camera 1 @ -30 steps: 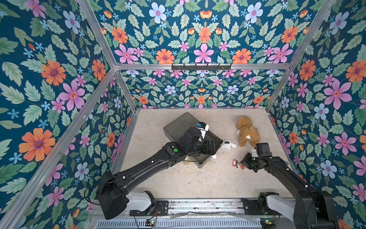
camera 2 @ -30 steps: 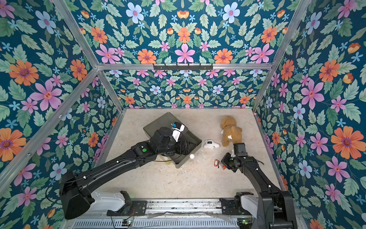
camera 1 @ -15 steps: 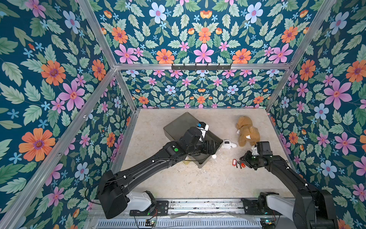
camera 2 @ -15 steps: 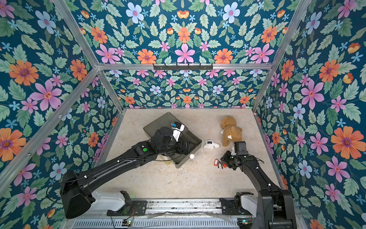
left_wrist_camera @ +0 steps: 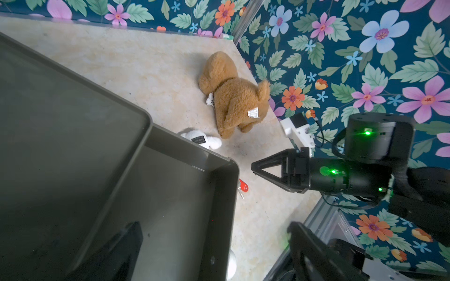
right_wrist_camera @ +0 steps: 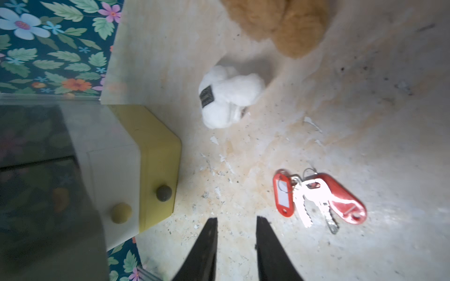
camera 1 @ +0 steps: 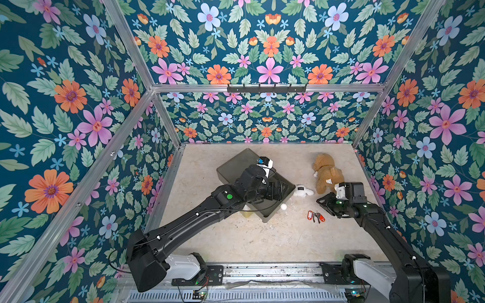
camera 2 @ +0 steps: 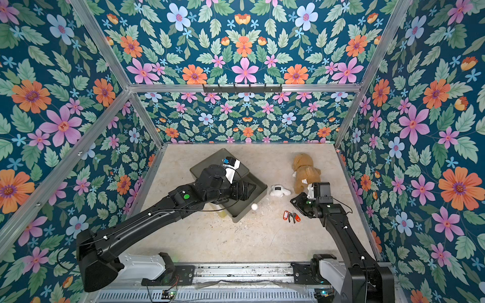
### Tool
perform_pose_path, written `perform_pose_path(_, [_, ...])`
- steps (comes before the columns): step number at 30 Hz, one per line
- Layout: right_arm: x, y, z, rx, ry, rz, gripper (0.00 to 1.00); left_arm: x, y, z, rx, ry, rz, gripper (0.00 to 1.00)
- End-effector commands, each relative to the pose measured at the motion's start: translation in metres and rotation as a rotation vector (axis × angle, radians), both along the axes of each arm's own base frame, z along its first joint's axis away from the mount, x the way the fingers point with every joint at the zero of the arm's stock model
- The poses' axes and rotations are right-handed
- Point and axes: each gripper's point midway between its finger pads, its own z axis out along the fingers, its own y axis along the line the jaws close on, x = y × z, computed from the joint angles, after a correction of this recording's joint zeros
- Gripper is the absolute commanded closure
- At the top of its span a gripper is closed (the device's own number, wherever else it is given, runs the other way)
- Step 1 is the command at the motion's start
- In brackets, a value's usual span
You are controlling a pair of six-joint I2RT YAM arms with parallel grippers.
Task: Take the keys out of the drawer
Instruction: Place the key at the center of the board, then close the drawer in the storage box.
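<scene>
Two keys with red tags [camera 1: 316, 216] [camera 2: 291, 216] [right_wrist_camera: 316, 198] lie loose on the beige table, outside the drawer; one red tag [left_wrist_camera: 243, 187] peeks past the drawer's corner. My right gripper [camera 1: 319, 202] [camera 2: 293, 201] [right_wrist_camera: 235, 219] [left_wrist_camera: 253, 169] hovers just beside them, open and empty. The dark olive drawer [camera 1: 277, 210] [camera 2: 244, 210] [left_wrist_camera: 219, 170] is pulled out of its grey cabinet [camera 1: 236, 165]. What shows of its inside is bare. My left gripper [camera 1: 283, 189] [left_wrist_camera: 214, 225] is open wide, one finger inside the drawer and one outside its front wall.
A brown plush dog [camera 1: 326, 173] lies at the back right, a small white plush [camera 1: 302, 190] between it and the drawer. A white knob [camera 1: 283, 206] sticks out of the drawer front. Floral walls close three sides; a metal rail [camera 1: 262, 272] runs along the front.
My right gripper has opened and let go of the red-tagged keys, which now lie on the table. It has drawn back a little from them. The left arm has moved a little.
</scene>
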Motion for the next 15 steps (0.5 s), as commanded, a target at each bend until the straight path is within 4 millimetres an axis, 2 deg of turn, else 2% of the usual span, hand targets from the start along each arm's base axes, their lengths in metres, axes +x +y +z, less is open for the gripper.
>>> perform_pose_path(1, [-0.006,0.015,0.018,0.092,-0.028,0.060,0.66,0.014,0.018,0.003,0.064,-0.025,0.067,0.01])
perform_pose_path(7, [-0.017,0.041,0.046,0.207,-0.094,0.163,0.58,0.035,0.050,0.011,0.119,-0.005,0.167,0.01])
perform_pose_path(12, [-0.027,0.060,0.059,0.200,-0.112,0.246,0.58,0.053,0.075,0.020,0.100,0.023,0.224,0.00])
perform_pose_path(15, [-0.033,0.070,0.063,0.210,-0.112,0.282,0.57,0.060,0.082,0.021,0.068,0.048,0.232,0.01])
